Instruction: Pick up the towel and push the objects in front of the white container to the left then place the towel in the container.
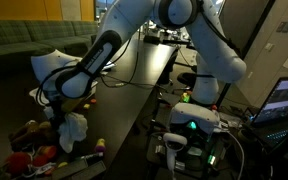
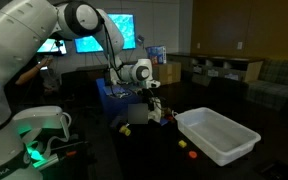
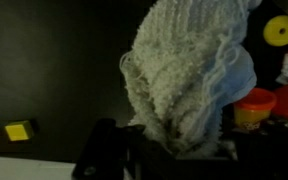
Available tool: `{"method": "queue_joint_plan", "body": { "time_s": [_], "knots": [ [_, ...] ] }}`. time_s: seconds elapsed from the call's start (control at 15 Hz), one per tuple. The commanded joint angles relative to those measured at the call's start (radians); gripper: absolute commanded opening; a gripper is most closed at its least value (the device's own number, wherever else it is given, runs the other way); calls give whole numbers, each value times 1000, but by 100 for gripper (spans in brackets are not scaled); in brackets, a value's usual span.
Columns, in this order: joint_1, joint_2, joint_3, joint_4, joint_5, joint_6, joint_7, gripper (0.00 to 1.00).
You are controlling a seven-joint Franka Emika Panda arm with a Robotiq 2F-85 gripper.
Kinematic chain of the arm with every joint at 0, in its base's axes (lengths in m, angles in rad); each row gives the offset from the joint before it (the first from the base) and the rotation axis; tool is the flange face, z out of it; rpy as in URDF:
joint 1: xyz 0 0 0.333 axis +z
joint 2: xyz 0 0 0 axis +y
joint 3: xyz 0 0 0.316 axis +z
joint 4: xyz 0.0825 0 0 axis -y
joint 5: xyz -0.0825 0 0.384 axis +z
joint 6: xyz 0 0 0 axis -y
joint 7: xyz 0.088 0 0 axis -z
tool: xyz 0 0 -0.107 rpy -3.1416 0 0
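My gripper [image 1: 64, 112] is shut on a white knitted towel [image 1: 74, 128] that hangs down from it above the dark table. In the wrist view the towel [image 3: 189, 70] fills the middle of the frame, bunched between the jaws [image 3: 169, 150]. In an exterior view the gripper [image 2: 149, 93] holds the towel [image 2: 154, 106] to the left of the white container [image 2: 219, 135], which stands empty. Small coloured objects [image 2: 134, 122] lie on the table under and beside the towel, with more in front of the container [image 2: 189, 150].
A yellow disc [image 3: 280, 30], a red-lidded tub [image 3: 254, 105] and a yellow block [image 3: 19, 130] lie near the towel. Toys are heaped at the table edge [image 1: 34, 148]. The robot base [image 1: 189, 125] and a laptop [image 1: 284, 100] stand nearby.
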Motion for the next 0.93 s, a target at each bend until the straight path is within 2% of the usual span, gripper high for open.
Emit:
{"method": "queue_joint_plan", "body": {
  "time_s": [0.0,0.2,0.4,0.67,0.87],
  "knots": [
    [-97,-180,4,-214,10,28,-129,1],
    [-167,-235,-30,-292,-4,21,-162,1],
    [-206,-222,-103,-315,-53,31,-134,1],
    [-246,-126,-216,-277,-141,85,-77,1],
    [-270,-26,-282,-210,-164,121,-52,1]
  ]
}}
